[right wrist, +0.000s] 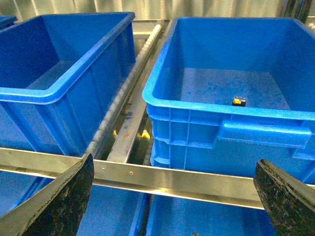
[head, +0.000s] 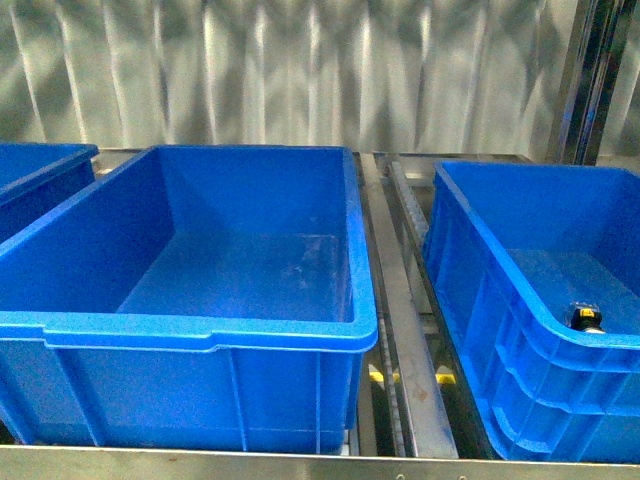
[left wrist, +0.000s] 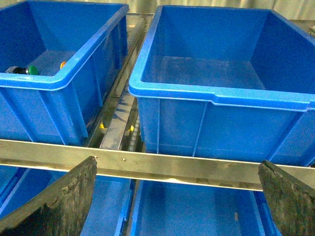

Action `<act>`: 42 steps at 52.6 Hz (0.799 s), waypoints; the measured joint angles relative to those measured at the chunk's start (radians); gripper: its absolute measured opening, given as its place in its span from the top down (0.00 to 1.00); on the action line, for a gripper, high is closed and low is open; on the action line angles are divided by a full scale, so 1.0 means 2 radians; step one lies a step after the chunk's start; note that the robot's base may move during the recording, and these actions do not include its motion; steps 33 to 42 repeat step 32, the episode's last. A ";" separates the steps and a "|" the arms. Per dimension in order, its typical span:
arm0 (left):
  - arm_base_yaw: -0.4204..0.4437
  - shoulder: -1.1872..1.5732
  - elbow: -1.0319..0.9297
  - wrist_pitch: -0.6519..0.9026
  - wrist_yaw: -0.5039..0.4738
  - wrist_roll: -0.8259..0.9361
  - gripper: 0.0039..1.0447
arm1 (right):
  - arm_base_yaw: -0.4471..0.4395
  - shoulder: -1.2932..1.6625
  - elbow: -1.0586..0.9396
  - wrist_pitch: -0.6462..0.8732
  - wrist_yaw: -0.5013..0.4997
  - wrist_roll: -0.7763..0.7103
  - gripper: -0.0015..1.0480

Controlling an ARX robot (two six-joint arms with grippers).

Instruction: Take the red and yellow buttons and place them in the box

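Three blue bins sit side by side on a metal rack point(head: 400, 300). The middle box point(head: 200, 335) shows only a bare floor. A yellow button point(head: 586, 319) lies in the right bin point(head: 520, 330), near its front wall; it shows again in the right wrist view point(right wrist: 239, 101). The left bin point(left wrist: 54, 83) holds a green-capped button point(left wrist: 31, 70) and a small orange one point(left wrist: 63, 64). The left gripper point(left wrist: 177, 206) and the right gripper point(right wrist: 174, 206) both hang in front of the rack, fingers spread wide, holding nothing.

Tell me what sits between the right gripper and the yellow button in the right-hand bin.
The yellow button lies on the floor of the right bin, just behind its near wall. That wall and rim, plus the metal rack bar in front, stand between it and the open right gripper. Reaching over the rim looks necessary.
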 joint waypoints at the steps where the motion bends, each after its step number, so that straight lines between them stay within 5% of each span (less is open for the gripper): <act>1: 0.000 0.000 0.000 0.000 0.000 0.000 0.07 | 0.000 0.000 0.000 0.000 0.000 0.000 0.06; 42: 0.000 0.000 0.000 0.000 0.000 0.000 0.07 | 0.000 0.000 0.000 0.000 0.000 0.000 0.06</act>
